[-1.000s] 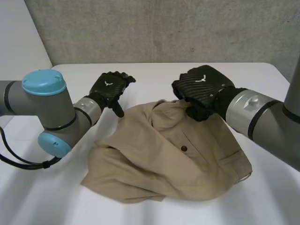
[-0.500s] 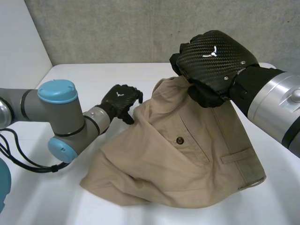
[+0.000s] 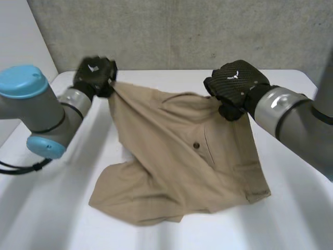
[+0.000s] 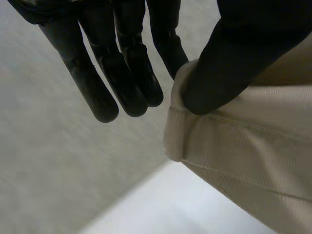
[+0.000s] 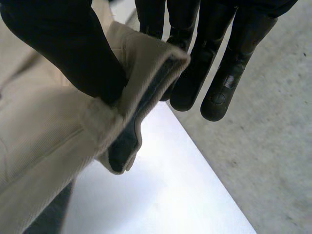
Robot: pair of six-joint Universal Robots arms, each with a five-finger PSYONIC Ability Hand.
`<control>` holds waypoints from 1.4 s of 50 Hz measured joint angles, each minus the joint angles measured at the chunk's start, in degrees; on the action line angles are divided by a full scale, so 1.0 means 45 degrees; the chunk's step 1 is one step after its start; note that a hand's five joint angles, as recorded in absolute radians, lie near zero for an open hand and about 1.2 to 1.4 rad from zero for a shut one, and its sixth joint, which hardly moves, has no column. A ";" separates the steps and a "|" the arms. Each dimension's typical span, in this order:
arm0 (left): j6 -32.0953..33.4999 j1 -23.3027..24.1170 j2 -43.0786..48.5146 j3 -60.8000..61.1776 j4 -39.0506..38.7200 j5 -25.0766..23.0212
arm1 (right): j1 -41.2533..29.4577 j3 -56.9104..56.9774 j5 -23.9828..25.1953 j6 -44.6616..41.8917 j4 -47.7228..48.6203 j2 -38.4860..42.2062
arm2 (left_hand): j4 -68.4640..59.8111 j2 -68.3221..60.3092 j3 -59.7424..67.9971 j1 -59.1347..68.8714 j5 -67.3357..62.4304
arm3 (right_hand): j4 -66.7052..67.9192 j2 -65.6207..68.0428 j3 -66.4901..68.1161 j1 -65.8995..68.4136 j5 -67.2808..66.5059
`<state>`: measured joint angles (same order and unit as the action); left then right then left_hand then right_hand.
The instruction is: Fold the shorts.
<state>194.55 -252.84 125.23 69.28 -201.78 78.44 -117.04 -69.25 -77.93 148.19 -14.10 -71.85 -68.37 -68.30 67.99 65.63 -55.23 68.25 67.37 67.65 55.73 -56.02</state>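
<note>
Pinching shorts [image 3: 177, 156] by top corners | left robot hand [image 3: 94, 75] clamped | right robot hand [image 3: 237, 88] clamped

L hand [image 3: 94, 75] & R hand [image 3: 235, 88] each pinch a top corner of the tan shorts [image 3: 171, 172], lifted up w/ the top edge pulled tight btwn them. The rest hangs down & bunches on the white table [image 3: 296, 213]. A dark button [image 3: 196, 145] sits near the middle.
</note>
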 measured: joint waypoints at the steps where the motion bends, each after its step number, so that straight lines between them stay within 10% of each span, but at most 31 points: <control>1: 0.0062 -0.0008 -0.0059 -0.0027 -0.0180 0.0037 | 0.0007 0.0247 -0.0065 -0.0016 0.0088 0.0220 | 0.0000 -0.0001 0.0000 0.0000 0.0000 | 0.0000 0.0000 0.0012 0.0000 0.0000; 22: 0.1034 0.0594 -0.2573 -0.2580 -0.5765 0.2242 | -0.0061 0.3662 -0.2543 0.0177 1.1448 0.1618 | -0.0048 -0.0070 0.0069 0.0000 0.0000 | 0.0006 0.0000 0.0035 0.0000 -0.0001; 45: 0.2244 0.1692 -0.0999 0.5659 -0.1190 0.1086 | 0.0101 -0.0569 -0.1331 -0.0478 0.5644 0.5166 | -0.0053 -0.0080 0.0072 0.0000 0.0000 | 0.0007 0.0000 0.0035 0.0061 -0.0002; 62: 0.2978 0.1666 -0.3700 0.6845 0.3473 0.3110 | 0.0603 -0.3632 -0.1470 -0.1233 0.2259 0.2139 | -0.0025 -0.0030 0.0047 -0.0015 0.0008 | -0.0016 -0.0012 0.0021 0.0061 -0.0001; 70: 0.2572 0.1651 -0.4328 0.7312 0.4488 0.2814 | 0.1092 -0.5140 -0.1398 -0.0766 0.3040 0.1594 | 0.5850 0.5823 -0.5688 -0.5260 0.5153 | -0.4513 -0.4300 -0.4405 -0.3185 0.3871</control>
<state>206.13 -245.41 105.75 102.18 -181.58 91.10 -112.12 -92.38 -84.22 144.74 -0.42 -64.68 -42.04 -42.10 42.39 41.96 -32.04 47.95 48.02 47.83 41.40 -38.60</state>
